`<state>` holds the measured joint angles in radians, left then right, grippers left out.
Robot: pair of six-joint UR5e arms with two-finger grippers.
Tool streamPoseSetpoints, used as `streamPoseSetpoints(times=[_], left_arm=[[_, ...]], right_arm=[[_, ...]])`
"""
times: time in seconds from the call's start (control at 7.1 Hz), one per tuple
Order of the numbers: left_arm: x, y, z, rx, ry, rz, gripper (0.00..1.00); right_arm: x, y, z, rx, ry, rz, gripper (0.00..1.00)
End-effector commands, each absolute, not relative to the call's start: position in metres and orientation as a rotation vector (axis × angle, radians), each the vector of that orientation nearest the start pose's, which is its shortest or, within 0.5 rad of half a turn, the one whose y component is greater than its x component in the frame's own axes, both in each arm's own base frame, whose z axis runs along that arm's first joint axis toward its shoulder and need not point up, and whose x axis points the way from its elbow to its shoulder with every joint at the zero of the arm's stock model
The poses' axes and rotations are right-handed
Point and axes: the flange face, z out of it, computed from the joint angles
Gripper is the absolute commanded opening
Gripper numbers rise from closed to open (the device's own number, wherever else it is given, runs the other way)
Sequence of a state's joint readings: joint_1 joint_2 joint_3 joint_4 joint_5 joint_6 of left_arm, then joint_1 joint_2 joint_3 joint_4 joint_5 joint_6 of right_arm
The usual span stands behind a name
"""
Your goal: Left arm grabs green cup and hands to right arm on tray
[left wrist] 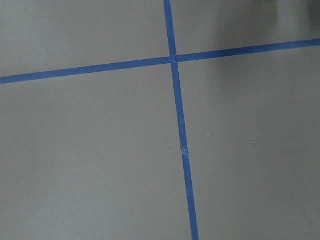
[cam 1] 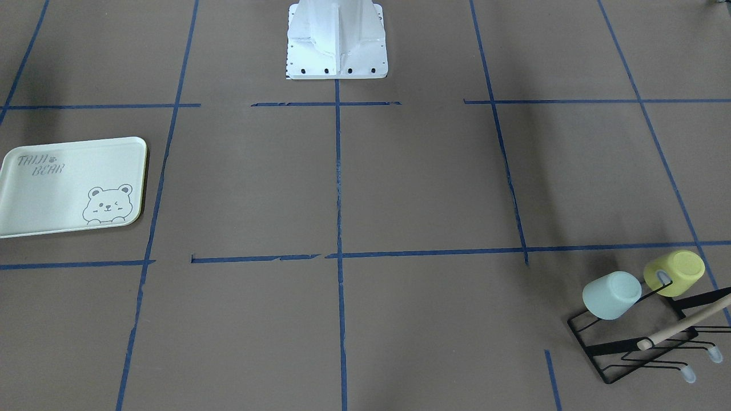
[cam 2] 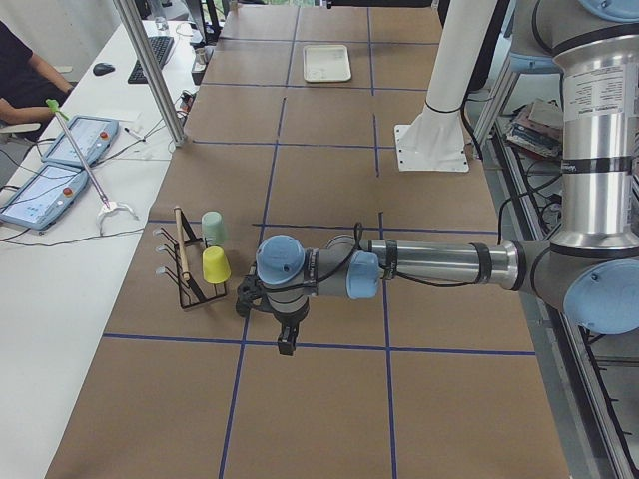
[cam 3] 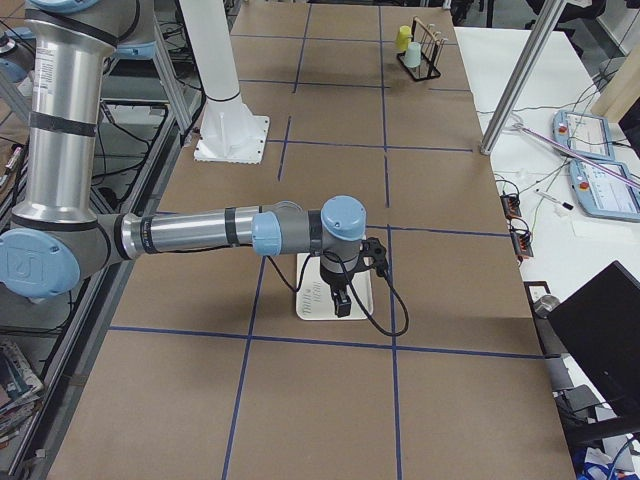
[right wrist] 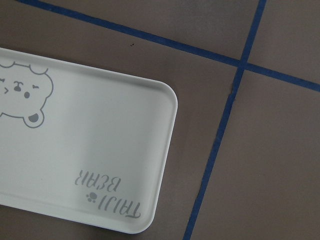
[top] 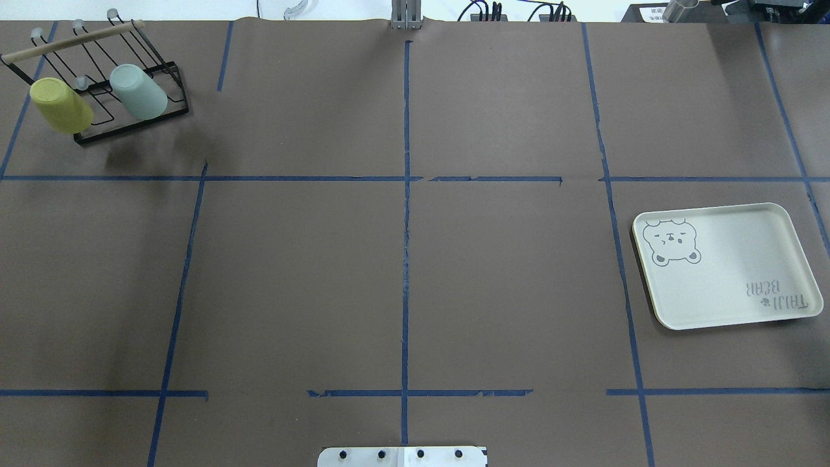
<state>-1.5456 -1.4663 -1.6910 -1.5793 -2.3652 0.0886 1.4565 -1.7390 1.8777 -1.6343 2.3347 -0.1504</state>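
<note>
The green cup (cam 1: 611, 295) hangs tilted on a black wire rack (cam 1: 614, 346), beside a yellow cup (cam 1: 674, 273). In the overhead view the green cup (top: 138, 91) is at the far left. The tray (top: 726, 272) lies flat and empty at the right, and also shows in the right wrist view (right wrist: 100, 150). The left gripper (cam 2: 287, 344) hangs above the table a short way from the rack, pointing down. The right gripper (cam 3: 342, 305) hangs over the tray (cam 3: 312, 292). Both show only in the side views, so I cannot tell if they are open or shut.
The rack has a wooden handle bar (top: 71, 40) and several bare pegs. The robot's white base (cam 1: 337, 43) stands at the table's middle edge. Blue tape lines (left wrist: 177, 110) grid the brown table. A side desk with tablets (cam 2: 60, 160) runs along the far edge.
</note>
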Motion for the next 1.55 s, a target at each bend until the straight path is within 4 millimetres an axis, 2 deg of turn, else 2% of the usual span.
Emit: streamPoseSetpoints(times=[0.0, 0.14, 0.28, 0.42, 0.7, 0.85, 0.99, 1.41], left_arm=[[-0.053, -0.450, 0.632, 0.111, 0.775, 0.143, 1.00], [-0.054, -0.448, 0.633, 0.114, 0.771, 0.144, 1.00], [-0.055, -0.423, 0.639, 0.106, 0.783, 0.141, 1.00], [-0.055, -0.415, 0.638, 0.108, 0.787, 0.137, 1.00], [-0.054, -0.416, 0.638, 0.116, 0.785, 0.141, 1.00], [-0.053, -0.419, 0.631, 0.127, 0.788, 0.145, 1.00], [-0.050, -0.433, 0.618, 0.142, 0.792, 0.135, 1.00], [-0.046, -0.434, 0.610, 0.143, 0.841, 0.112, 1.00]], right_arm=[[0.016, -0.424, 0.588, 0.069, -0.765, -0.274, 1.00], [0.016, -0.424, 0.588, 0.070, -0.765, -0.275, 1.00], [0.016, -0.424, 0.588, 0.073, -0.765, -0.276, 1.00], [0.017, -0.424, 0.588, 0.073, -0.765, -0.276, 1.00], [0.016, -0.424, 0.587, 0.075, -0.767, -0.277, 1.00], [0.016, -0.421, 0.586, 0.076, -0.770, -0.277, 1.00], [0.016, -0.420, 0.592, 0.066, -0.767, -0.272, 1.00], [0.014, -0.419, 0.588, 0.067, -0.787, -0.269, 1.00]])
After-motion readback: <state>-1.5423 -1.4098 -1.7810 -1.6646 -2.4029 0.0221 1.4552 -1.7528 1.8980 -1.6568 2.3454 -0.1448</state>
